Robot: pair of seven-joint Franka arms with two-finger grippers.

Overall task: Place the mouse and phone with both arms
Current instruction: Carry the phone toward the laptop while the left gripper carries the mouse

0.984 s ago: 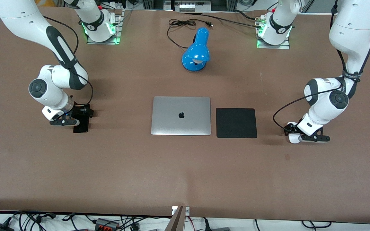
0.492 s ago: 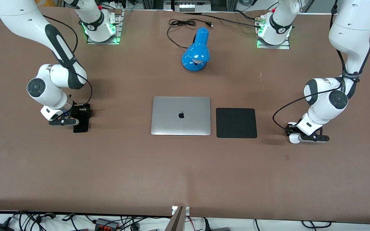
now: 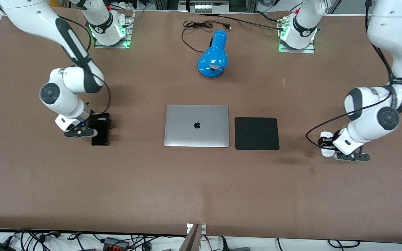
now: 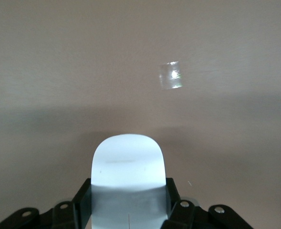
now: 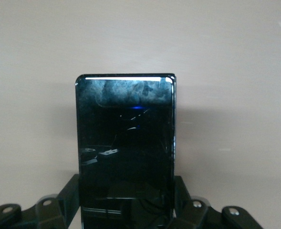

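The white mouse (image 3: 325,147) is held in my left gripper (image 3: 328,149), low over the table toward the left arm's end, beside the black mouse pad (image 3: 257,133). In the left wrist view the mouse (image 4: 128,164) sits between the black fingers (image 4: 81,202) of the left gripper (image 4: 128,206), with its shadow on the table. The black phone (image 3: 100,136) is held in my right gripper (image 3: 98,128), low over the table toward the right arm's end. In the right wrist view the phone (image 5: 126,138) sticks out flat from the right gripper (image 5: 126,202).
A closed silver laptop (image 3: 196,125) lies mid-table with the mouse pad beside it. A blue desk lamp (image 3: 213,57) with a black cable (image 3: 197,26) lies farther from the front camera. A small shiny patch (image 4: 171,75) is on the table.
The right gripper has carried the phone toward the laptop. The left gripper has moved with the mouse a little away from the mouse pad, toward the left arm's end.
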